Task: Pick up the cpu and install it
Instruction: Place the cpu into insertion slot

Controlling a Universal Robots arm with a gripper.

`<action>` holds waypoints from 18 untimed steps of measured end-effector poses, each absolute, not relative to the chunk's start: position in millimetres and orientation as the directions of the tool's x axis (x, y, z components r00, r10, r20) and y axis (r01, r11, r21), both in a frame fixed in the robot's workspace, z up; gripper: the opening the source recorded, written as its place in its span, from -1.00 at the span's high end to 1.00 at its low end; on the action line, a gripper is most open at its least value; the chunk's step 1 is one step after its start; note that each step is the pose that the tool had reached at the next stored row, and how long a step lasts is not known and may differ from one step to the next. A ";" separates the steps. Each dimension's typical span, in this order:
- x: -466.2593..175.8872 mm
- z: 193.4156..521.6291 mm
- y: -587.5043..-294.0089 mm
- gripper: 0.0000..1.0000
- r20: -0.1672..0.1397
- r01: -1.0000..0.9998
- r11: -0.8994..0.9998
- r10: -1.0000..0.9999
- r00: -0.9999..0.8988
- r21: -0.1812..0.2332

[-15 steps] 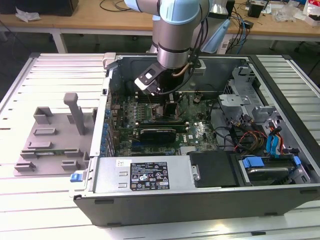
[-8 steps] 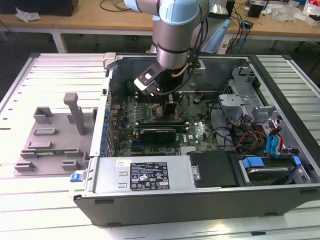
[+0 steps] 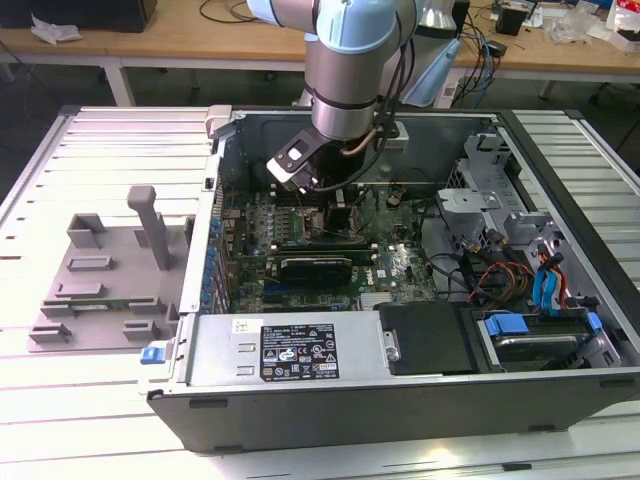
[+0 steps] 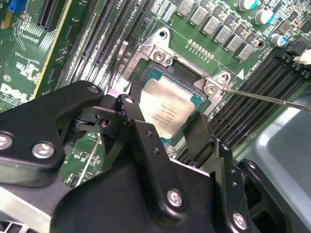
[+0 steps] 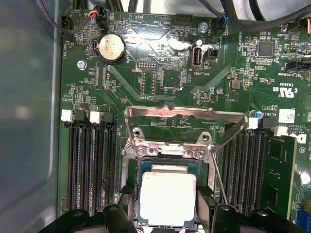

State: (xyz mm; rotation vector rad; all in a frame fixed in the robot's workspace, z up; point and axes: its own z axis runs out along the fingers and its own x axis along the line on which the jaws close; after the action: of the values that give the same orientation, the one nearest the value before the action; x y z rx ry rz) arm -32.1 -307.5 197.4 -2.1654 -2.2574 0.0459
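Note:
The cpu (image 4: 167,99), a flat square chip with a silvery top and a thin green rim, sits level right over the open socket (image 5: 167,145) on the green motherboard. My gripper (image 4: 163,114) has a black finger beside each of two opposite edges of the chip and is part open. In the first wrist view the cpu (image 5: 167,199) hides most of the socket bed, with a pale strip of its own metal lid showing at its far edge. My gripper (image 5: 166,194) flanks it there too. In the exterior view my gripper (image 3: 335,215) reaches down inside the computer case (image 3: 400,400).
The socket's metal load plate (image 5: 187,114) stands swung open, and its thin lever (image 4: 272,97) juts out sideways. Black memory slots (image 5: 90,165) line both sides of the socket. A black-finned card (image 3: 315,268) lies nearby. A grey fixture (image 3: 100,270) stands at the exterior view's left.

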 end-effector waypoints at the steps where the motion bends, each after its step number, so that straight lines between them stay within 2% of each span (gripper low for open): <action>1: -32.1 197.2 -307.1 -0.24 -0.011 0.999 0.041 0.999 -0.042 -0.030; 12: -30.4 197.1 -313.0 -0.24 -0.011 0.999 0.041 0.999 -0.042 -0.031; 16: -30.0 208.5 -310.8 -0.24 -0.011 0.999 0.041 0.999 -0.042 -0.031; 17: -30.1 209.4 -307.3 0.05 -0.015 0.999 0.041 0.999 -0.042 -0.031; 18: -33.8 209.5 -307.5 0.53 -0.025 0.999 0.042 0.999 -0.043 -0.030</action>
State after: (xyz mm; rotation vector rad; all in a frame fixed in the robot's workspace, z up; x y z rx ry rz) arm -33.8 -307.5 209.5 -2.1711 -2.2658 0.0613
